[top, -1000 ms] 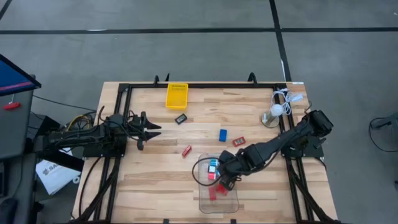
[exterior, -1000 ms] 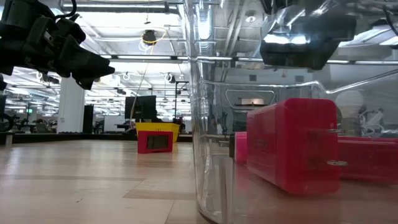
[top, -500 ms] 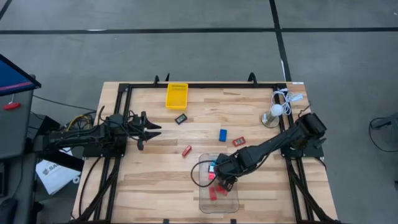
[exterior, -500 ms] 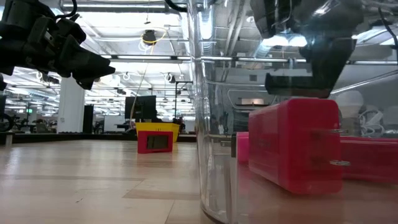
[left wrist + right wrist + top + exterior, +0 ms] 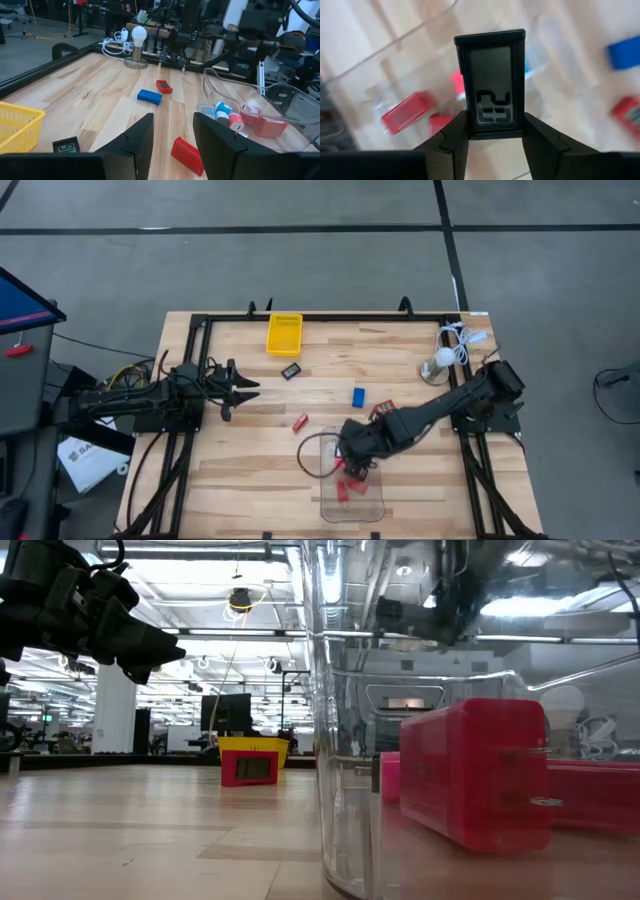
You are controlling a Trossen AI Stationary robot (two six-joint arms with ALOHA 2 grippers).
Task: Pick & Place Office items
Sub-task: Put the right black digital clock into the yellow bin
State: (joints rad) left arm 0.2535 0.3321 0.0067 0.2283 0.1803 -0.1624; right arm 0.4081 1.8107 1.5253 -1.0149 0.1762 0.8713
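The right gripper (image 5: 495, 137) hangs over the far edge of the clear plastic bin (image 5: 367, 508), which sits on the near middle of the wooden desk (image 5: 250, 470). Its jaws pinch a black rectangular clock with a grey digit display (image 5: 493, 82), held upright between the two fingers (image 5: 451, 142) above the bin. Inside the bin lie several red blocks (image 5: 342, 489) and white-and-cyan pieces (image 5: 223, 111).

The left gripper (image 5: 243, 389) waits over the left side of the desk, jaws spread and holding nothing.

On the desk outside the bin: a red block (image 5: 300, 421) just left of the bin's far edge, a blue block (image 5: 358, 396) and a red labelled piece (image 5: 384, 408) farther right, and a black labelled rectangle (image 5: 291, 370) just near of the yellow mesh tray (image 5: 284, 333) at the far edge. A white bulb lamp with coiled cable (image 5: 444, 358) stands at the far right corner.
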